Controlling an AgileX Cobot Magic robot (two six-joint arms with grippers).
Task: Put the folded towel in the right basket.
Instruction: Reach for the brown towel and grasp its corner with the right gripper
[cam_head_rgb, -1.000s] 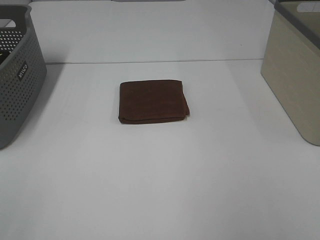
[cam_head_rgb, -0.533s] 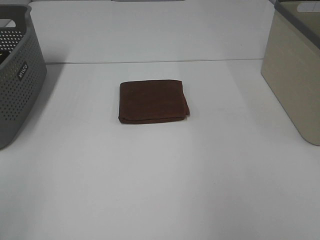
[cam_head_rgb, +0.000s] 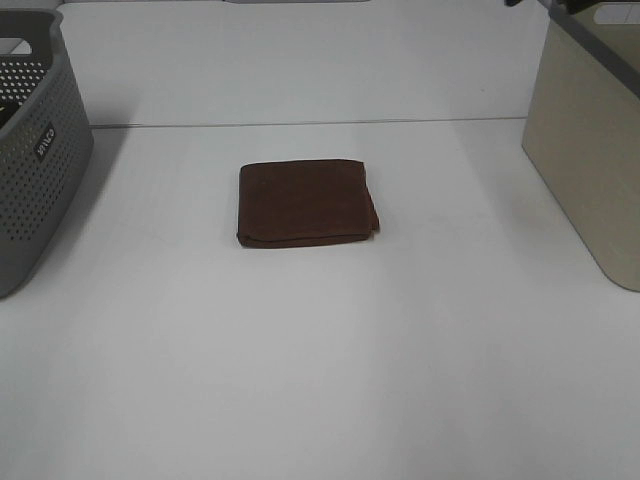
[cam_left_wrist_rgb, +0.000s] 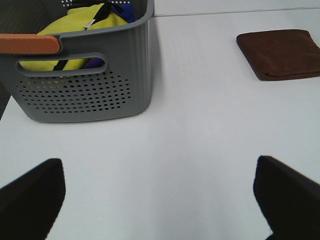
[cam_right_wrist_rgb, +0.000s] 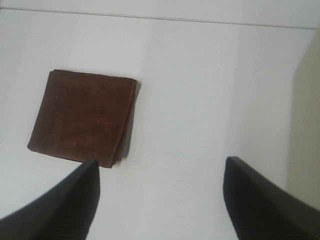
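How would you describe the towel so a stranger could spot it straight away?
Start at the white table, with a grey perforated basket at its left edge and a beige basket at its right. The folded towel lies flat near the middle between them, touching neither. It is the only dark brown thing there, a low cloth square beside two tall plastic tubs.

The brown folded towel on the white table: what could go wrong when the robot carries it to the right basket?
1. The brown folded towel shows loose stacked layers at one edge; the right gripper, its fingers open, might pinch only the top layers, and the towel could unfold.
2. The tall beige basket has a high wall; a hanging towel might catch on its rim.
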